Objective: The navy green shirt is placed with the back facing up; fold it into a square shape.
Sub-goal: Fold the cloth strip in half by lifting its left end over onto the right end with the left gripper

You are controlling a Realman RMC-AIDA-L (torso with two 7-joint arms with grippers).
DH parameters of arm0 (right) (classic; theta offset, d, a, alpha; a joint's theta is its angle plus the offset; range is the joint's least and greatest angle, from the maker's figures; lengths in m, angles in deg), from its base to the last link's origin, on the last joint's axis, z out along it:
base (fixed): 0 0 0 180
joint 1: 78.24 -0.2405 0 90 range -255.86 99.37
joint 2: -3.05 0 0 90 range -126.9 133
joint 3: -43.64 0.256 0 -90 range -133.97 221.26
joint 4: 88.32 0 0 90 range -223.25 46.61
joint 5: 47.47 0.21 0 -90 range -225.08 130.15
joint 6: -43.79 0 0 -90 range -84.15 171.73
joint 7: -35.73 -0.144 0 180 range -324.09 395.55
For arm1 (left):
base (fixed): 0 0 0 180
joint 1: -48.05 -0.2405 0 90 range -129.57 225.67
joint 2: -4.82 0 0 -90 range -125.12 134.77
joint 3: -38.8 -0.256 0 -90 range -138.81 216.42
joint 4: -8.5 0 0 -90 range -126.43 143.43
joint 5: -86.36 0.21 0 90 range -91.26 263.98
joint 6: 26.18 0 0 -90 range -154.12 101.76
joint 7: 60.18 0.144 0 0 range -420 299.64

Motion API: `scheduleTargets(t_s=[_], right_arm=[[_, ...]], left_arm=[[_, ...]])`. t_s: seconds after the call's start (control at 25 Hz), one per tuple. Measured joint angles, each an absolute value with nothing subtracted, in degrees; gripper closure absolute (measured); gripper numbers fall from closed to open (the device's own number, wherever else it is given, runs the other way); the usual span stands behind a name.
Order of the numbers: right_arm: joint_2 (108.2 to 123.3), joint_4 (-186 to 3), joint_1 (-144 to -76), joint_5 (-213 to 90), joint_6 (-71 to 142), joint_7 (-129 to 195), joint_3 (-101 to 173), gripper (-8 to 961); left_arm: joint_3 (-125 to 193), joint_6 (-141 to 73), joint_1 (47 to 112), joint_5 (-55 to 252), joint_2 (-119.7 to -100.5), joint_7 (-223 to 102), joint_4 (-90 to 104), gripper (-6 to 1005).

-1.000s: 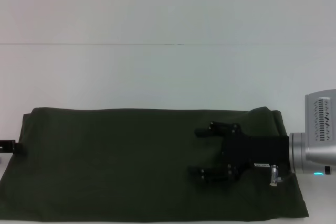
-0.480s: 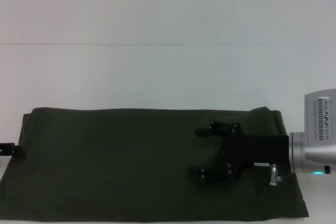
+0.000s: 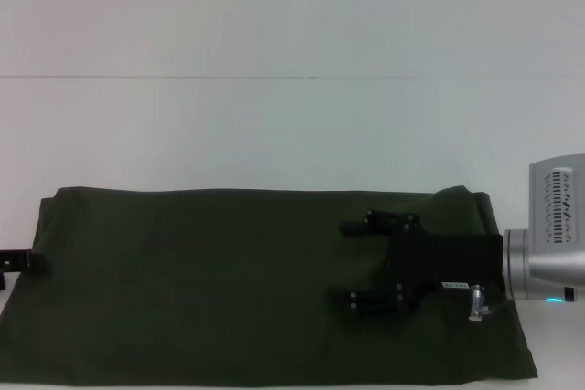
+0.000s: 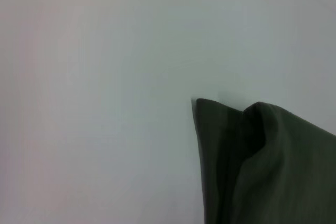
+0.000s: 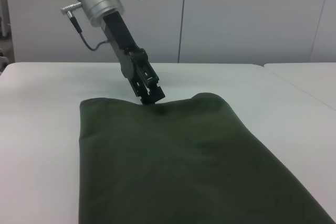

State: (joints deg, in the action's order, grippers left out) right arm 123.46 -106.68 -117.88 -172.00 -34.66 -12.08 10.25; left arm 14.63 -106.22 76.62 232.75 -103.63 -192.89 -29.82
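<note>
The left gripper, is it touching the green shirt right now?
Touching. In the right wrist view the left gripper has its tip down on the far edge of the navy green shirt, no table showing between them.

Lab-like room: bare white table (image 3: 274,125), plain wall panels (image 5: 236,14).

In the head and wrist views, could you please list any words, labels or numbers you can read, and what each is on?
None can be read.
A small pale label on the right gripper body: too small to read.
The navy green shirt: plain cloth showing, no lettering visible.
The left gripper: no legible marking.
</note>
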Motion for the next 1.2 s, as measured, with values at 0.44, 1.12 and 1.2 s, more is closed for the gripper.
scheduleTargets(t_s=[0.44, 1.12, 1.2], right_arm=[[123.46, -106.65, -117.89, -172.00, -34.67, -12.08, 10.25, 48], [123.46, -106.59, -117.97, -172.01, -34.88, -12.33, 10.25, 48], [123.46, -106.60, -117.97, -172.01, -34.88, -12.33, 10.25, 48]], left_arm=[[14.63, -106.99, 77.32, 232.70, -104.62, -192.95, -29.85, 133], [12.01, -110.04, 80.09, 233.35, -107.42, -196.46, -30.31, 132], [11.27, -110.42, 80.24, 233.35, -107.52, -196.62, -30.35, 133]])
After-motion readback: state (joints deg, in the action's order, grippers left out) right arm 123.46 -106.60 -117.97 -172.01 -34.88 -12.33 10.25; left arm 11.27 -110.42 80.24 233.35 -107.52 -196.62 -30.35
